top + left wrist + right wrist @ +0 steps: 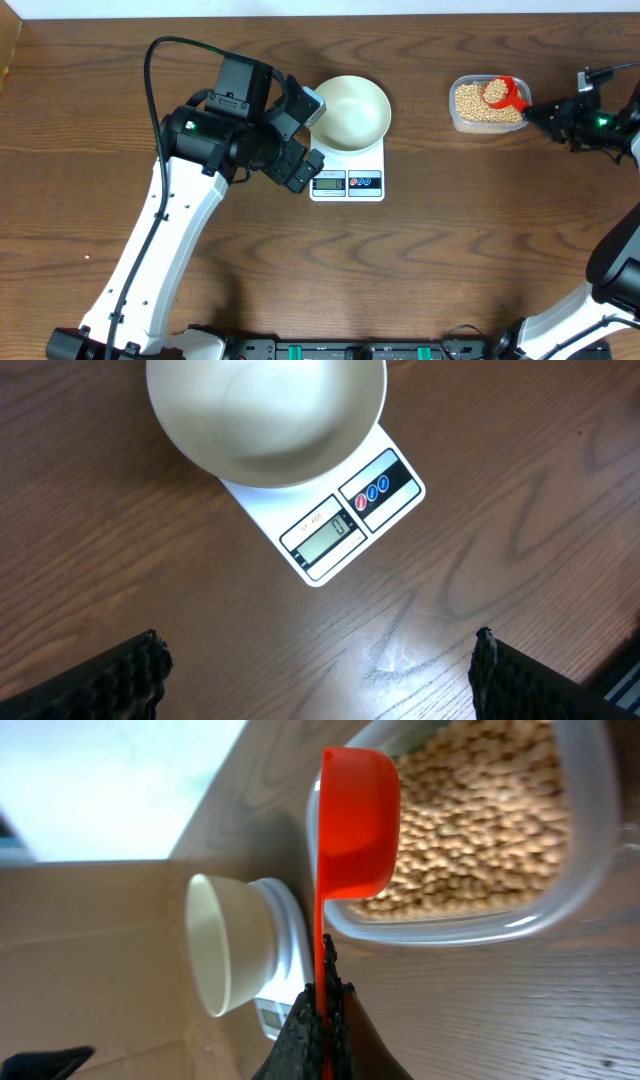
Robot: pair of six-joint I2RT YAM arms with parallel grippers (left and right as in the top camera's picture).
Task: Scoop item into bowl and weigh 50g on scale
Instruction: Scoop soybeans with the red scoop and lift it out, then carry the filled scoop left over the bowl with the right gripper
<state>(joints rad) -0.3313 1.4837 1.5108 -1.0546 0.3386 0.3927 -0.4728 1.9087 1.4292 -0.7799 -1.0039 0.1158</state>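
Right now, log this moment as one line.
right gripper: shut on red scoop over tub of beans | left gripper: open, near scale | bowl: empty, on scale

We see a dark wooden table (450, 260). Directly on it sit the scale (347, 183) and, well apart, a clear plastic tub (486, 128).
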